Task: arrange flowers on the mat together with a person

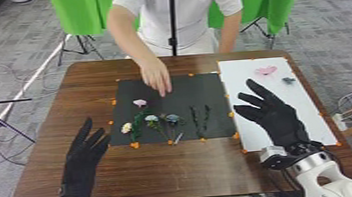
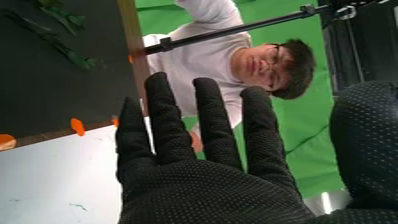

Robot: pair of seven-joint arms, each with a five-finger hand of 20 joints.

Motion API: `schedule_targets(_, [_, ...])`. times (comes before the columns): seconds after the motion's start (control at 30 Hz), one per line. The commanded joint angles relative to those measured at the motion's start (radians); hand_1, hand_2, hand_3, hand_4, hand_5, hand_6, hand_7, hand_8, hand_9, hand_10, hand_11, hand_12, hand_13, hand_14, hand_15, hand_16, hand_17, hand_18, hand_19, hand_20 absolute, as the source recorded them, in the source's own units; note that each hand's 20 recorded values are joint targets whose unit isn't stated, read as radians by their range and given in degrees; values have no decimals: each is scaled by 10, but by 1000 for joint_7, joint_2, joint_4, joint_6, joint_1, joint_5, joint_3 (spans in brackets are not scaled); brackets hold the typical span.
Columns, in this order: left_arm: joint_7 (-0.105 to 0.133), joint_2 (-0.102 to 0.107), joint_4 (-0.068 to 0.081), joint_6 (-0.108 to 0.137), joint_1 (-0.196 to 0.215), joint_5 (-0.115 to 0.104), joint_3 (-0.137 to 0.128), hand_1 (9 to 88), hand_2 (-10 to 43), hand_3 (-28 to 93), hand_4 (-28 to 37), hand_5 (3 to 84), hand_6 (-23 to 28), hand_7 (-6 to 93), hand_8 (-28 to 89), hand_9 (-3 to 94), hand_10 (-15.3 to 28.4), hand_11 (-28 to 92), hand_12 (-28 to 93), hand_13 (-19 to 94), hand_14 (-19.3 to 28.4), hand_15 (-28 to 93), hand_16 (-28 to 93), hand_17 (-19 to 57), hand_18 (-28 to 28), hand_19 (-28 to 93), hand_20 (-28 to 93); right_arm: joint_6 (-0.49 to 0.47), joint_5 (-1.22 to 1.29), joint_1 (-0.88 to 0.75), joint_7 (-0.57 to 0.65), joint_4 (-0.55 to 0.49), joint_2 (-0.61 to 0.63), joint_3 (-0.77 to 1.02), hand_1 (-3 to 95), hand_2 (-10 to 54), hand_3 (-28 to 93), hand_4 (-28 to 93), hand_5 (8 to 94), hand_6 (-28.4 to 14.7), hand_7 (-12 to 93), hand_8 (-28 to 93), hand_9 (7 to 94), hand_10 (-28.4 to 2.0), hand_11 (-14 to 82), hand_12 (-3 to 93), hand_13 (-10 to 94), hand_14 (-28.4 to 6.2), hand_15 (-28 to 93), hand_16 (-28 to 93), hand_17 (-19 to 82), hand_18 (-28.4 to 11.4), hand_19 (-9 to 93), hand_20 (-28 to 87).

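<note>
While the left hand (image 1: 86,155) (lower left) and right hand (image 1: 279,122) (centre right) are held open, empty, flowers (image 1: 153,118) are probably being arranged on the central black mat (image 1: 203,87); upper-right pink bloom (image 1: 266,71) should be grabbed next.

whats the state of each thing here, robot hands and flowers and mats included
left robot hand: open, above the table
right robot hand: open, above the white mat
person's hand: reaching over the dark mat, fingers extended
dark mat: spread flat
white mat: spread flat
pale pink flower: lying on the dark mat
two leafy stems: lying side by side
pink flower: lying on the white mat
</note>
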Motion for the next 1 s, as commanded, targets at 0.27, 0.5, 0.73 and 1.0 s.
schedule_targets(0.27, [4, 10, -4, 25, 12, -9, 15, 199, 47, 770, -283, 237, -18, 116, -100, 276, 125, 96, 124, 216, 178, 217, -10, -118, 229, 419, 49, 110, -280, 190, 200, 24, 199, 78, 191, 81, 708, -269, 336, 38, 114, -99, 405, -140, 87, 175, 351, -177, 261, 239, 31, -193, 397, 277])
schedule_targets(0.5, [0, 14, 2, 3, 7, 3, 19, 202, 46, 773, -283, 236, -17, 116, -100, 276, 126, 95, 123, 217, 179, 217, -11, -118, 229, 420, 48, 294, -609, 562, 438, 225, 431, -179, 226, 58, 698, -252, 334, 33, 124, -98, 393, -147, 120, 190, 374, -156, 441, 183, 48, -198, 483, 303])
schedule_targets(0.73, [-5, 13, -3, 3, 10, 5, 16, 208, 46, 773, -283, 235, -16, 116, -100, 276, 126, 96, 123, 217, 180, 219, -11, -118, 229, 421, 47, 218, -859, 926, 692, 428, 501, -523, 252, 30, 714, -247, 338, 25, 158, -110, 378, -152, 162, 195, 382, -145, 602, 133, 60, -205, 532, 325])
schedule_targets(1.0, [-18, 9, -5, -4, 3, 7, 17, 210, 45, 775, -283, 235, -15, 115, -100, 276, 127, 97, 123, 217, 179, 220, -11, -119, 230, 422, 46, 46, -974, 1206, 815, 608, 439, -804, 260, 12, 708, -246, 337, 25, 162, -114, 371, -148, 175, 190, 385, -139, 616, 116, 67, -209, 541, 324])
